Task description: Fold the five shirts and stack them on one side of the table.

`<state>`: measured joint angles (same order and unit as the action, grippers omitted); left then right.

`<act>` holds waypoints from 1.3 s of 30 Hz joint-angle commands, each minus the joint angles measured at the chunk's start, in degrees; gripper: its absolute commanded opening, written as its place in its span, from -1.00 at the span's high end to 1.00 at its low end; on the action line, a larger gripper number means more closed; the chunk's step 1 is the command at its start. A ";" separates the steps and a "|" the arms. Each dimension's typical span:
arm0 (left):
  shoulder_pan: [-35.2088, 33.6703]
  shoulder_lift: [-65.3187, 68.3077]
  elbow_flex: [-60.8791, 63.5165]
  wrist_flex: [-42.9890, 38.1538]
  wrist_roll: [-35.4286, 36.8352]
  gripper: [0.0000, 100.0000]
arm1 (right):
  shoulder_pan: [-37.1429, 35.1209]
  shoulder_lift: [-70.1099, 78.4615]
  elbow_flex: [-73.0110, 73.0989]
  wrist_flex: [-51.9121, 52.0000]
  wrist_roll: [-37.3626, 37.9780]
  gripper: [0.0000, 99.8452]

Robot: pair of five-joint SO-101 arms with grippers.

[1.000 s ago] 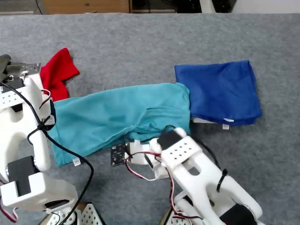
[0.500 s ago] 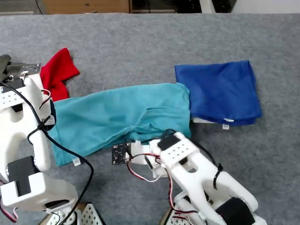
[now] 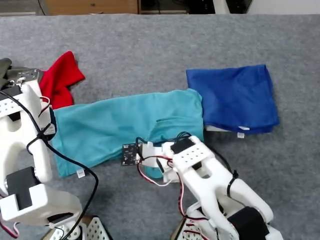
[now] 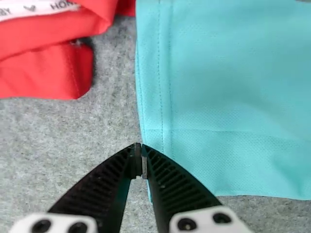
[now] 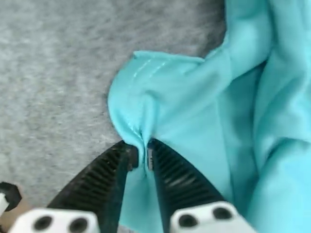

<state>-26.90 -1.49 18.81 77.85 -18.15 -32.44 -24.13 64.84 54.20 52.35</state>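
**Teal shirt in hand, one fold done, red one waiting**

Progress: the blue shirt [image 3: 235, 97] lies folded into a neat rectangle toward one side of the grey desk [image 3: 150, 45] and looks like the start of the stack. The teal shirt [image 3: 120, 125] is in the middle of the desk, stretched into a long band. One end touches the blue shirt and the other sits just beside the red shirt [image 3: 60, 77]. The red shirt is bunched at the desk's edge and not yet folded.

Left arm [image 3: 25, 150]: in its wrist view the jaws are together on the teal hem, right at the cloth's edge, with the red shirt [image 4: 43, 63] near by.

Right arm [image 3: 210, 180]: its wrist view shows the jaws clamped on a raised pinch of teal cloth [image 5: 194, 97] at the near long edge.

Judgement: the task is roughly one shirt in. The teal fold is under way, and the red shirt and the stacking are still to do.

Hard to make out: four shirts can be counted, not five, the fourth a dark olive one at the left edge. A pale strip [image 3: 216, 128] and a small tag [image 3: 240, 134] peek out from under the blue shirt. Whether another garment lies beneath it cannot be told. From overhead, both arms cover their own jaws and part of the teal edge.
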 commanded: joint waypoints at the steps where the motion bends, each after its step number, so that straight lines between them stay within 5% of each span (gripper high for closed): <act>1: -0.97 -3.03 -0.88 0.44 -0.44 0.96 | 0.84 -0.13 -5.05 3.08 -0.53 1.00; 6: -1.05 -3.12 -0.88 0.53 -1.85 0.96 | 0.84 -0.04 -17.71 14.95 0.00 1.00; 13: -1.05 -3.12 -0.88 0.53 -1.93 0.96 | 2.24 8.84 -37.93 28.48 10.37 1.00; 24: -1.05 -3.12 -0.88 0.18 -1.93 0.96 | 6.37 30.55 -62.46 28.66 22.77 1.00; 36: -0.97 -3.12 -4.40 0.53 -1.93 0.96 | 7.87 45.14 -75.82 21.01 22.77 0.99; 39: -0.88 -3.12 -4.31 0.53 -1.93 0.96 | 7.96 45.05 -77.67 21.36 19.60 0.81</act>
<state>-27.43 -1.49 16.97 77.85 -19.65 -25.58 21.49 -8.84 76.18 74.77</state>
